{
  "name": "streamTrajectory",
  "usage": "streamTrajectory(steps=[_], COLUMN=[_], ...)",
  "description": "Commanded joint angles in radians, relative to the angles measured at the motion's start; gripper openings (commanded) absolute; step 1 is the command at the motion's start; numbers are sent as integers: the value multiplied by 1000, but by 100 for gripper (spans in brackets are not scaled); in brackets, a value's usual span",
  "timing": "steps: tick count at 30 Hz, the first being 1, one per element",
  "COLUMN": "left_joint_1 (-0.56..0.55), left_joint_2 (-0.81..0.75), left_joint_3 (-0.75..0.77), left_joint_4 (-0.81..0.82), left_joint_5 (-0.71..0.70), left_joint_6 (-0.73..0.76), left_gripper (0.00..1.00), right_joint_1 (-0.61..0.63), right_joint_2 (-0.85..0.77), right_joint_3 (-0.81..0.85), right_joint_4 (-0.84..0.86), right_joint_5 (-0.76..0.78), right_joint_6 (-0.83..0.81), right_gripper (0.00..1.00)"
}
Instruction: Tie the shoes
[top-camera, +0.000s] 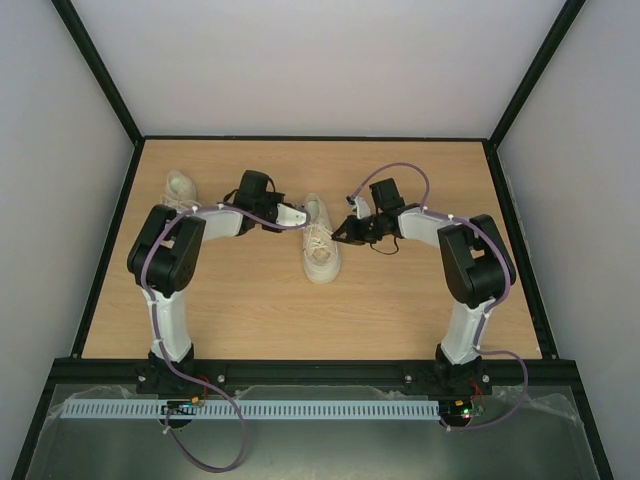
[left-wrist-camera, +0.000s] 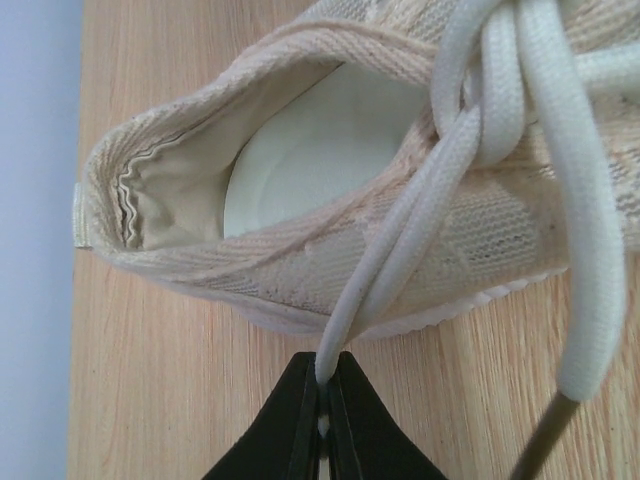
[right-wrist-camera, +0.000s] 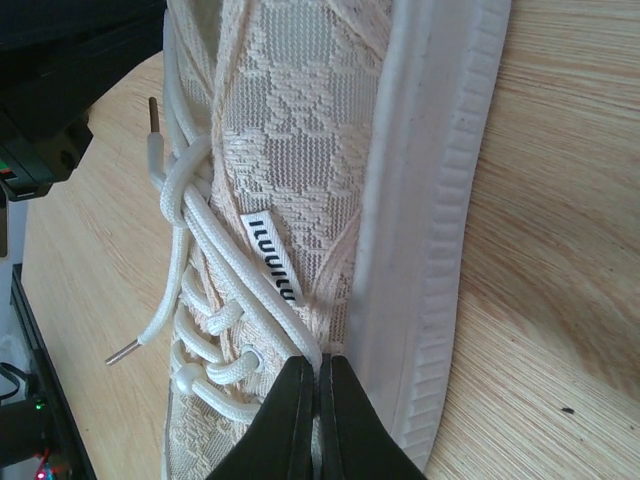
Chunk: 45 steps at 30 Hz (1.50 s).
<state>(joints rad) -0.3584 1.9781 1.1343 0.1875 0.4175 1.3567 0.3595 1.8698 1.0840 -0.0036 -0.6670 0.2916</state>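
A: So, where's the shoe (top-camera: 320, 240)?
B: Between both grippers, insole (left-wrist-camera: 300, 150) inside. The left gripper (left-wrist-camera: 322, 385) pinches a lace loop (left-wrist-camera: 385, 250), shoe just ahead; the right gripper (right-wrist-camera: 318, 372) pinches a lace strand (right-wrist-camera: 250, 290) at its side.

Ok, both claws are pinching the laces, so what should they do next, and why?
Probably pull the claws gently apart, away from the shoe. The left claw is shut on a doubled lace loop, the right claw on a second loop, and the knot between them looks loose, so pulling outward should snug it.
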Motion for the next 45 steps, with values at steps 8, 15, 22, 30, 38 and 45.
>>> streamTrajectory(steps=[8,15,22,30,38,45], left_joint_1=[30,29,-23,-20,-24,-17], left_joint_2=[23,11,-40,34,43,63], left_joint_3=[42,79,2,108,67,86], left_joint_4=[86,106,100,119,133,129], left_joint_5=[-21,-12,29,-24,-11,-19], left_joint_6=[-12,-60,-54,-117,-84,-85], left_gripper=[2,2,2,2,2,2], right_joint_1=[2,3,46,62,62,62], right_joint_2=[-3,-31,-75,-92,-83,-82], right_joint_3=[-52,-73,-41,-84,-110,-131], right_joint_4=[-122,-162,-192,-196,-206,-216], right_joint_5=[48,79,67,56,57,63], right_joint_6=[-37,-50,-62,-51,-64,-77], right_gripper=[1,1,1,1,1,1])
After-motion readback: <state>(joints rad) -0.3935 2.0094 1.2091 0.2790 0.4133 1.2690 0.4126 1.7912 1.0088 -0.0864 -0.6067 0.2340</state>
